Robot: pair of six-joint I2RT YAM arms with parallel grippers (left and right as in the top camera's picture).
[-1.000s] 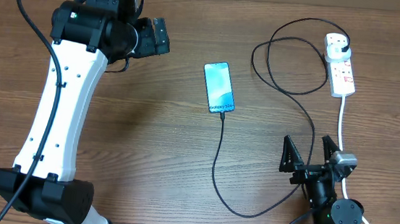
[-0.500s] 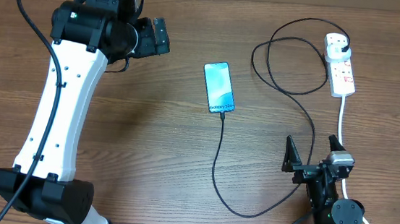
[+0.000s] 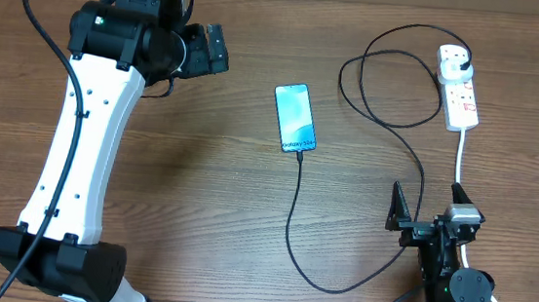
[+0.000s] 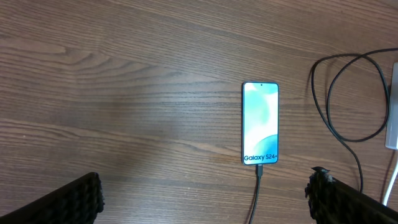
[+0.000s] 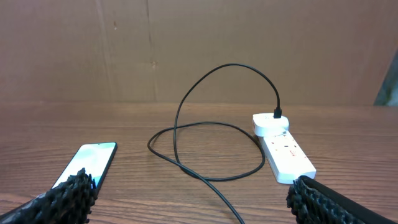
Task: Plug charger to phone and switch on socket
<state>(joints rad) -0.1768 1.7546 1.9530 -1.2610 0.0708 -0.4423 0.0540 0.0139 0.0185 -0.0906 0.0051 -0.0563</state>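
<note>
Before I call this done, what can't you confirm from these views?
- Switch on the power strip: too small overhead, seen too flat from the right wrist, cut off by the right edge in the left wrist view.
- Phone port end, right wrist view: hidden by a finger of the right gripper.

phone (image 3: 295, 117): flat, screen lit, middle of desk (image 3: 198, 184). charger (image 3: 290, 216): tip in phone's near end, cable loops toward near edge, coils right, plug seated in socket (image 3: 459, 89). socket: white strip, far right corner.
</note>
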